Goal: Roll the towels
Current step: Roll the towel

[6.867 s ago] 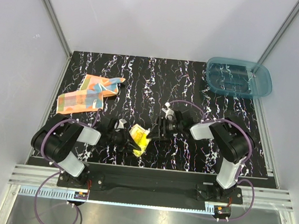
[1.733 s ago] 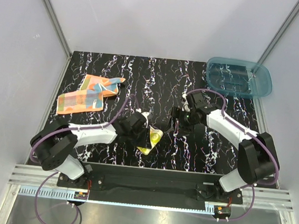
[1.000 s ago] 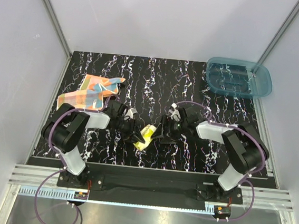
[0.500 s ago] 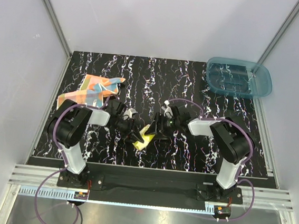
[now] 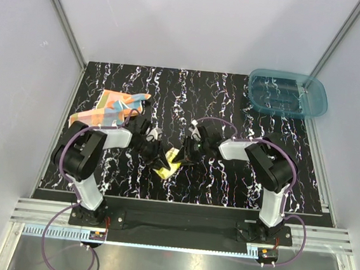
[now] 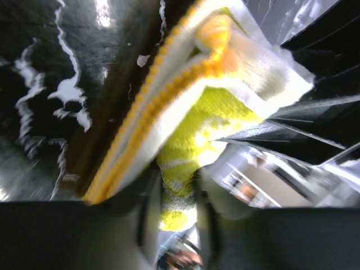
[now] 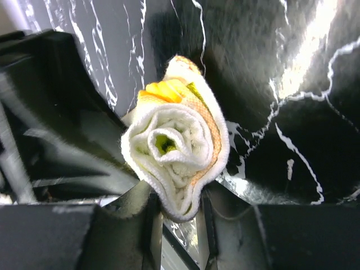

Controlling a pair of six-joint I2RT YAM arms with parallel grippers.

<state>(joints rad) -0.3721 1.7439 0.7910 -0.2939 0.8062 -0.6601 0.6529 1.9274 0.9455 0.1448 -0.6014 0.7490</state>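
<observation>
- Yellow towel (image 5: 167,164), wound into a tight roll, is held between the two arms over the near middle of the black marbled table (image 5: 190,94), set back from the front edge.
- The left gripper (image 5: 154,157) pinches one end of the roll; its wrist view shows the orange-stitched hem running up and away from the fingers.
- The right gripper (image 5: 186,156) is pressed onto the opposite end. In its wrist view the white spiral of layers sits squeezed between the two fingers.
- The orange towel (image 5: 109,112) lies loose and unrolled by the table's left edge, just behind the left arm.
- The teal bin (image 5: 288,94) fills the far right corner, well apart from both grippers.
- Bare tabletop stretches across the far middle, between the orange towel and the bin.
</observation>
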